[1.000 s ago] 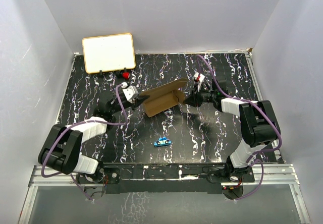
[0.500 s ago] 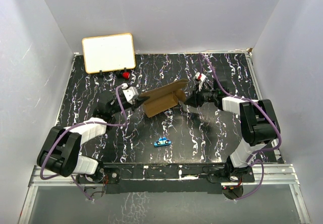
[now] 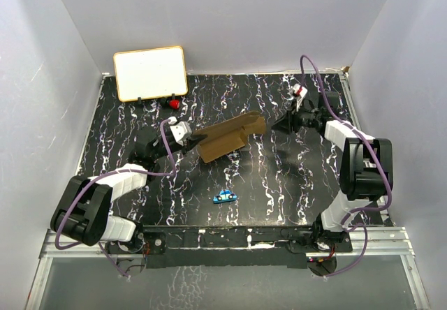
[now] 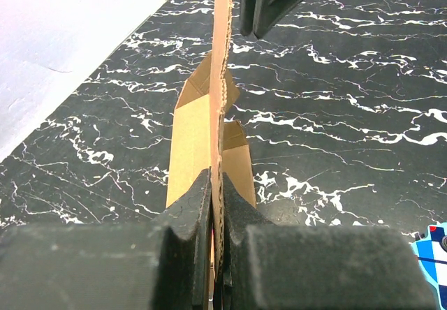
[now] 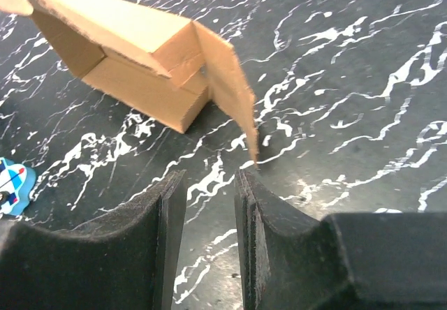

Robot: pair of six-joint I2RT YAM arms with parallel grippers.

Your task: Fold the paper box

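On the black white-veined bench (image 3: 293, 184), near its middle, grips the half-folded plain brown cardboard paper box (image 3: 227, 137) by one thin wall in tightly pinching left jaws, likely to steady it, with right jaws slightly spread, empty, near its loose end flap (image 5: 234, 86).

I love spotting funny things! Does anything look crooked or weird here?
Yes. The paper box is only half folded and sits slanted, with one end flap sticking out loose. The left hand pinches its other end.

Black white-veined tabletop (image 3: 279, 184), plain pale walls (image 3: 244, 17) on three sides
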